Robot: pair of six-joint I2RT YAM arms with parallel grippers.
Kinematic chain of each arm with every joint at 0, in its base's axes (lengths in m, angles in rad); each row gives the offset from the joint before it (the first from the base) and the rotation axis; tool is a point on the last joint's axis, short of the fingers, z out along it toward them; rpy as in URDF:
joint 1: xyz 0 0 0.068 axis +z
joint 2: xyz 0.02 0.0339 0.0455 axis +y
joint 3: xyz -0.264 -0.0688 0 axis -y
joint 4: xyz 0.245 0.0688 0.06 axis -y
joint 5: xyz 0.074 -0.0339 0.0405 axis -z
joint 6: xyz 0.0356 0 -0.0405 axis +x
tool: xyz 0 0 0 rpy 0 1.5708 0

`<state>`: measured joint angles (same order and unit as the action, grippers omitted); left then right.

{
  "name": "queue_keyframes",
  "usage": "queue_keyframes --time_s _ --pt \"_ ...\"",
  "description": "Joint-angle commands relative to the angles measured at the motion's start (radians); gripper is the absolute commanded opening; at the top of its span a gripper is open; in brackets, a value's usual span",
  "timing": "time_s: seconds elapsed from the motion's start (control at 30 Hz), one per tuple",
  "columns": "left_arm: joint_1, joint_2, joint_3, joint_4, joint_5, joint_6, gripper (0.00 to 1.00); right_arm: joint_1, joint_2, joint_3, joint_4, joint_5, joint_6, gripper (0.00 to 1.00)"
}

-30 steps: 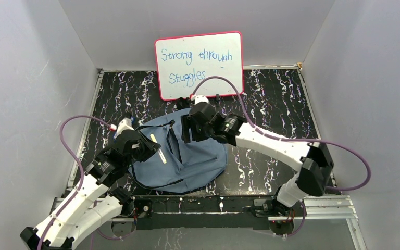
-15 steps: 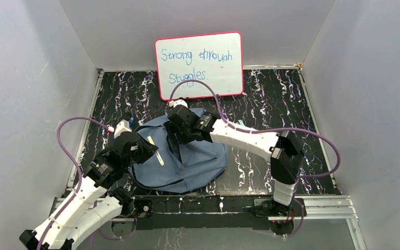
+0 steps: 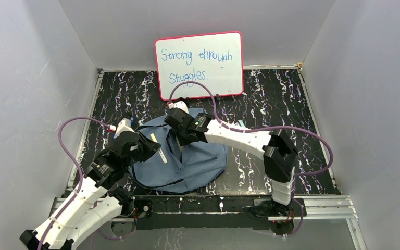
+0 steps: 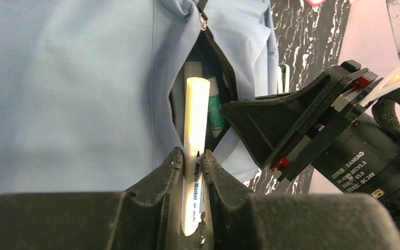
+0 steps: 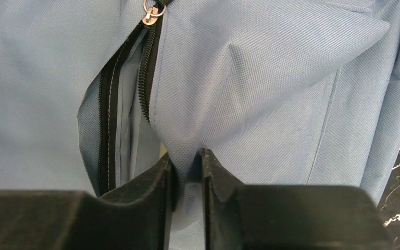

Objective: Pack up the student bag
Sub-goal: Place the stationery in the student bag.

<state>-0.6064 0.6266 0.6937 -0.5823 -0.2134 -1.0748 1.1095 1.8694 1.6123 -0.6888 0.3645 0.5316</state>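
On the black marbled table (image 3: 276, 99): the student bag (image 3: 195, 164) lies flat between the two arms, near the front edge.
Bag material: soft grey-blue woven fabric, rounded outline, dark zipper lines.
Hidden: in the overhead view the right arm covers the bag's upper middle. The pocket (image 4: 208, 67) is dark inside, and only the ends of two slim things show there, one white, one perhaps green-banded.
Left gripper (image 4: 192, 159): narrow, clamped on a white cylindrical marker (image 4: 197, 125) with small blue print, held in the air over the bag, left of the pocket.
Right gripper (image 5: 187, 161): narrow, pinching a fold of the bag's fabric just beside the parted zipper.
Zipper: black toothed tape, with a small metal zipper pull (image 5: 151, 15) at its top.
Overhead only: a pink-framed whiteboard (image 3: 198, 65) with blue handwriting stands at the back, well apart from the bag.
Wrist views only: the weave of the cloth, the marker's print, the pinched fold.
In view: the marker's rear end, sticking out past the fingers.
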Motion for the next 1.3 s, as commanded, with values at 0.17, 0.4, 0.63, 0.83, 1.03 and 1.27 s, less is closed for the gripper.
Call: queue_keyframes --time_s 0.17,0.4,0.63,0.83,1.03,1.27 --pt "-0.001 0.13 -0.021 0.227 0.054 -0.005 0.0 0.007 -0.145 -0.056 0.109 0.009 0.017 0.14" --pt "-0.001 0.262 -0.036 0.353 0.044 0.019 0.0 0.007 -0.174 -0.095 0.164 -0.02 0.033 0.0" --pt "-0.001 0.333 -0.06 0.455 0.037 0.028 0.0 0.007 -0.18 -0.094 0.196 -0.052 0.038 0.0" --pt "-0.001 0.401 -0.062 0.505 0.105 0.04 0.0 0.007 -0.186 -0.097 0.21 -0.061 0.043 0.0" --pt "-0.003 0.424 -0.112 0.557 0.181 -0.008 0.0 0.006 -0.188 -0.078 0.231 -0.06 0.041 0.0" --pt "-0.004 0.466 -0.112 0.614 0.256 0.014 0.0 0.004 -0.194 -0.071 0.287 -0.09 0.036 0.0"
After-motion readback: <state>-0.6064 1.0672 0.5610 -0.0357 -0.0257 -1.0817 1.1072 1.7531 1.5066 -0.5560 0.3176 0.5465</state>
